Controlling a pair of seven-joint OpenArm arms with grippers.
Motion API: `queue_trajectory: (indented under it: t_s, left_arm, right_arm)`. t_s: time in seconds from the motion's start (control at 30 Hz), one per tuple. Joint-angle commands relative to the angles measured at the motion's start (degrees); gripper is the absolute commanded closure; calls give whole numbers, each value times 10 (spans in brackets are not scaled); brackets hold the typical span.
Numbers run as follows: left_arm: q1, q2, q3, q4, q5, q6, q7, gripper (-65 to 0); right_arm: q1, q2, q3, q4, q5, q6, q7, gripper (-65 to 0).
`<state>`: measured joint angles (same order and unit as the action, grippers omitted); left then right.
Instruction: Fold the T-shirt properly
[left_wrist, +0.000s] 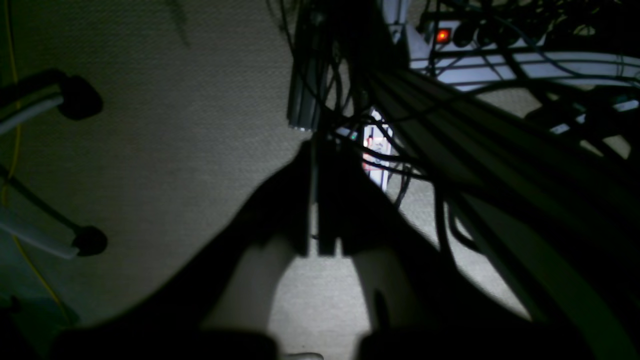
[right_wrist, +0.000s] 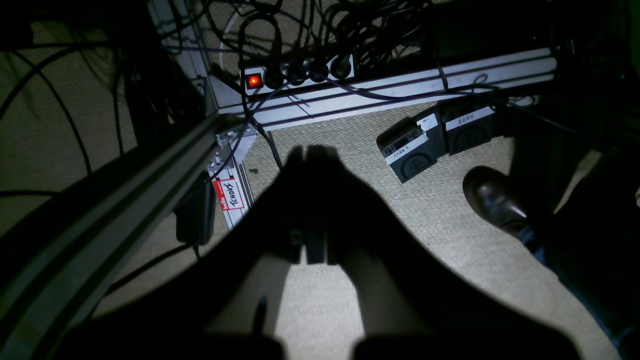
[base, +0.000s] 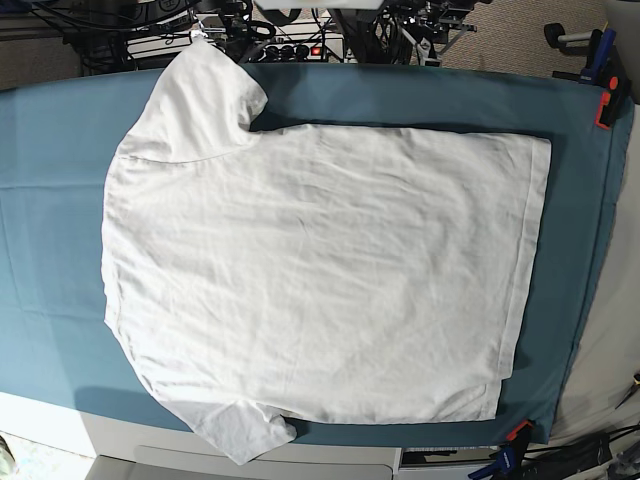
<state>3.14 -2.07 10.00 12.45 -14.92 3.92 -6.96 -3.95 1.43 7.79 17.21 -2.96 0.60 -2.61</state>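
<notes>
In the left wrist view the left gripper (left_wrist: 314, 200) hangs in shadow over pale, finely woven carpet (left_wrist: 165, 165), its two dark, tapering fingers pressed together with only a thin sliver of light between them and nothing held. A tangle of black cables (left_wrist: 400, 125) crosses the upper right before a white power strip with a glowing red switch (left_wrist: 442, 35), and two rounded black feet on pale tubing (left_wrist: 82, 97) stand at the left beside a thin yellow cord. In the right wrist view the right gripper (right_wrist: 312, 200) is likewise dark and wedge-shaped, its fingers closed flat against each other and empty, above the same ribbed beige carpet. A grooved aluminium frame rail (right_wrist: 390, 92) runs across the top behind a power strip with a red light (right_wrist: 254, 80), a red-edged handwritten label (right_wrist: 229, 194) sits on an upright profile, two square black foot pedals (right_wrist: 430, 142) with white tape labels lie side by side, and a glossy brown leather shoe (right_wrist: 492, 200) is at the right. In the base view the T-shirt (base: 320, 270) lies spread flat on the teal cloth (base: 50, 200) covering the table, white, soft and lightly wrinkled, its straight stitched hem toward the right, one short sleeve pointing to the upper left and the other to the lower edge; both grippers appear at the top edge. Red and blue clamps (base: 606, 100) pinch the cloth's right edge.
</notes>
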Motion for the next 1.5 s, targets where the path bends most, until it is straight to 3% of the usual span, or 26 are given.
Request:
queue_trajectory:
  t_s: [0.0, 0.83, 1.0, 1.27, 1.4, 1.47]
  left_arm:
    - [2, 1, 0, 3, -3, 2, -5, -39]
    - [14, -12, 0, 26, -3, 3, 9, -39]
    - [89, -41, 0, 131, -3, 39, 49, -39]
    - [267, -108, 0, 367, -3, 40, 104, -39]
    - [377, -159, -1, 522, -3, 40, 132, -39]
    - [436, -189, -1, 612, -3, 40, 147, -39]
  right_arm:
    - [1, 3, 1, 3, 3, -3, 5, 0]
    - [-3, 3, 1, 4, 3, -4, 24, 0]
    - [-52, 8, 1, 46, 3, -5, 39, 0]
    - [-192, 43, 1, 184, 3, -4, 28, 0]
    - [-288, 71, 1, 286, 9, -4, 21, 0]
    - [-345, 89, 1, 351, 40, -4, 21, 0]
